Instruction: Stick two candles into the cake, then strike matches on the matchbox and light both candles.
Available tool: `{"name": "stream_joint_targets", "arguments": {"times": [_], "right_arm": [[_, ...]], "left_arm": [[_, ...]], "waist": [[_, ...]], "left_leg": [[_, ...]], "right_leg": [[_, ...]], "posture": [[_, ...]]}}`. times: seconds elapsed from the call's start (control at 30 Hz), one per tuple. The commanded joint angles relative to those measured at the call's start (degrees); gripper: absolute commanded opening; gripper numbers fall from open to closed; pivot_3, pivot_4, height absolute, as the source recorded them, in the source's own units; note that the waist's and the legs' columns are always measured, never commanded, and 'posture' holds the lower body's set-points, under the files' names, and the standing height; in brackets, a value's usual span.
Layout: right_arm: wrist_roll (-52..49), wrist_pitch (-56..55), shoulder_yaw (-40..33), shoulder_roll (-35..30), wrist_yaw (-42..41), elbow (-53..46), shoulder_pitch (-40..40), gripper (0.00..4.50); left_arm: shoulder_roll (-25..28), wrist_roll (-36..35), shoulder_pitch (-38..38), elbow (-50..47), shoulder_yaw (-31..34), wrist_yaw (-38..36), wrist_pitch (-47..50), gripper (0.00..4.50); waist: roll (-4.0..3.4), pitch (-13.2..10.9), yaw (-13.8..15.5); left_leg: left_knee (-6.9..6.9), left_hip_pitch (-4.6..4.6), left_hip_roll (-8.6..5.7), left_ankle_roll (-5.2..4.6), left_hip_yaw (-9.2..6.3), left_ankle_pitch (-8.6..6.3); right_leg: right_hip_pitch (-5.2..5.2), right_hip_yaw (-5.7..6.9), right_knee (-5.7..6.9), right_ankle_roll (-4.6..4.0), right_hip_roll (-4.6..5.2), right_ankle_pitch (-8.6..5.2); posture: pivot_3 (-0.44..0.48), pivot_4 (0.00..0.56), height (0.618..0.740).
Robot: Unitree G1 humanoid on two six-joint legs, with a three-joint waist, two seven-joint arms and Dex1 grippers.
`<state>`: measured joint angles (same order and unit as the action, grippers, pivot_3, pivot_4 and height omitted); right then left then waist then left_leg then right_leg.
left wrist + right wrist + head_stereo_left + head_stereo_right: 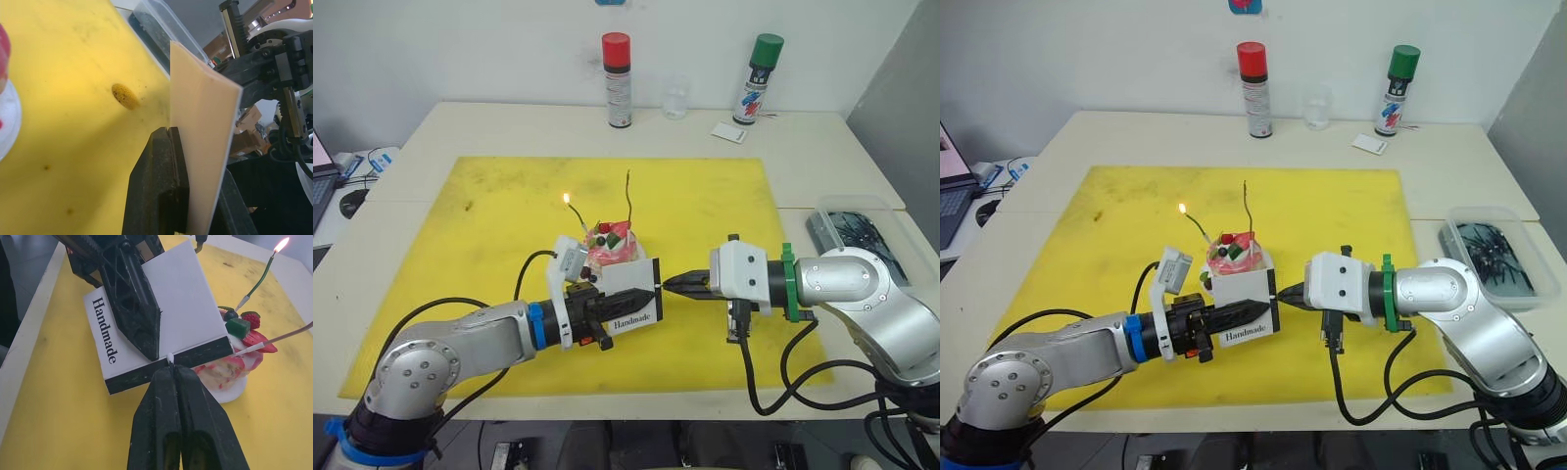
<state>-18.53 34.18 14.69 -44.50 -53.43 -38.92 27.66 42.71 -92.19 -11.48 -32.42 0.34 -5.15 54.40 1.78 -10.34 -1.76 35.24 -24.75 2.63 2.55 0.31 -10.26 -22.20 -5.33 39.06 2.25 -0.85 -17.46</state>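
Candles (628, 201) both stand in the cake (611, 247) mid-frame, one lit. Left gripper (625, 299) clamps the matchbox (634, 294); right gripper (672, 283) pinches a match (169, 356) against its strip, second flame pending.

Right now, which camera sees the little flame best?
The right wrist view: the flame glows big atop a candle stuck in the cake. Both eye views show it as a tiny bright dot above the cake.
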Motion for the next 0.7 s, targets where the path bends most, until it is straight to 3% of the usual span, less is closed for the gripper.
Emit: {"name": "stream_joint_targets", "arguments": {"times": [0.03, 0.6, 0.7], "right_arm": [[1.13, -0.99, -0.22, 0.33, 0.89, -0.98, 0.28, 0.03], [3.03, -0.98, 0.29, 0.41, 0.91, -0.04, 0.77, 0.03], [6.6, -1.59, -0.71, 6.9, 9.78, 4.39, 1.7, 0.03]], "left_arm": [[-0.12, -1.01, -0.72, -1.13, 0.28, -0.05, -0.36, 0.0], [0.48, -1.65, -0.84, -1.5, 0.28, -1.33, 0.28, 0.0], [2.52, -2.32, -0.07, -5.07, -0.91, -3.83, 2.22, 0.0]], "waist": [[0.0, 0.0, 0.0], [0.0, 0.0, 0.01], [0.05, 0.03, -0.12]], "left_leg": [[0.0, 0.0, 0.0, 0.0, 0.0, 0.0], [0.0, 0.0, 0.0, 0.0, 0.0, 0.0], [0.0, 0.0, 0.0, 0.0, 0.0, 0.0]], "right_leg": [[0.0, 0.01, 0.0, 0.0, 0.0, 0.0], [0.0, 0.0, 0.0, -0.01, 0.0, 0.0], [0.0, 0.0, 0.0, -0.01, -0.01, 0.01]], "posture": [[0.0, 0.15, 0.74], [0.0, 0.15, 0.74], [0.0, 0.15, 0.74]]}}
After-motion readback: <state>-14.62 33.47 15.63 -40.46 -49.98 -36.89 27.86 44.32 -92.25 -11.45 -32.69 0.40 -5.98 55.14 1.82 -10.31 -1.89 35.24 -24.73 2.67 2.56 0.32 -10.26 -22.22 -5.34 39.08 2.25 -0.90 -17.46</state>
